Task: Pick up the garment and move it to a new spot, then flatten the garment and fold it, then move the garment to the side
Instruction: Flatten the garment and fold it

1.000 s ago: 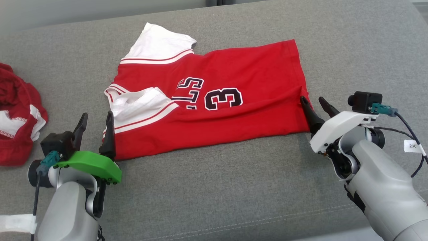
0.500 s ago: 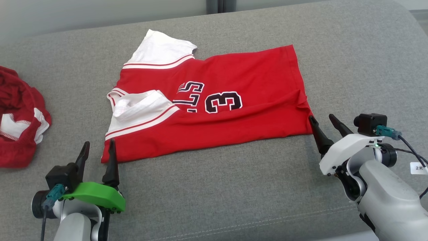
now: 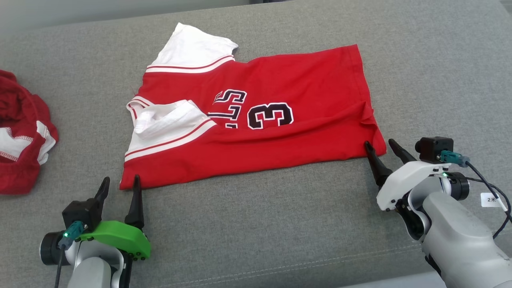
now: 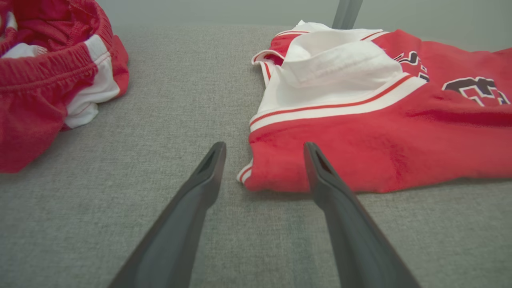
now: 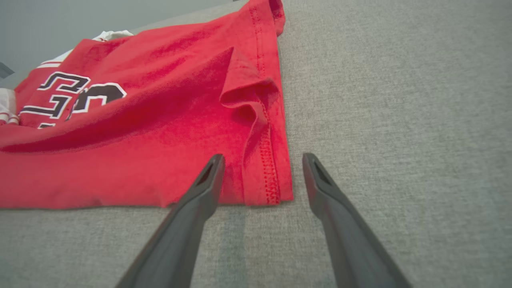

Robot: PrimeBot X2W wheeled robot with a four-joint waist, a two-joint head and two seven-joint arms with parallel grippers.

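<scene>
The left claw (image 3: 121,178) has its two dark fingers spread apart, and it holds nothing. Its tips sit right at the near left corner of the red shirt (image 3: 312,88). In the left wrist view, that corner of the shirt (image 4: 380,156) pokes in between the fingers of the left claw (image 4: 264,146). I cannot tell if a finger touches the cloth.

The right claw (image 3: 378,142) is spread apart too and holds nothing. Its tips are at the near right corner of the shirt. In the right wrist view, the stitched hem corner of the shirt (image 5: 140,168) lies between the fingers of the right claw (image 5: 263,157). Just past the tips, the hem is bunched into a small fold.

The shirt lies spread out in the middle of the gray cushion (image 3: 260,224). It is red with white sleeves, black letters and a big number. One white sleeve sticks out at the far left corner, and the other is folded in on top. A long crease runs across the shirt below the number.

Well off to the left lies another red and white piece of clothing (image 3: 20,168), all crumpled up. It also shows in the left wrist view (image 4: 40,104).
</scene>
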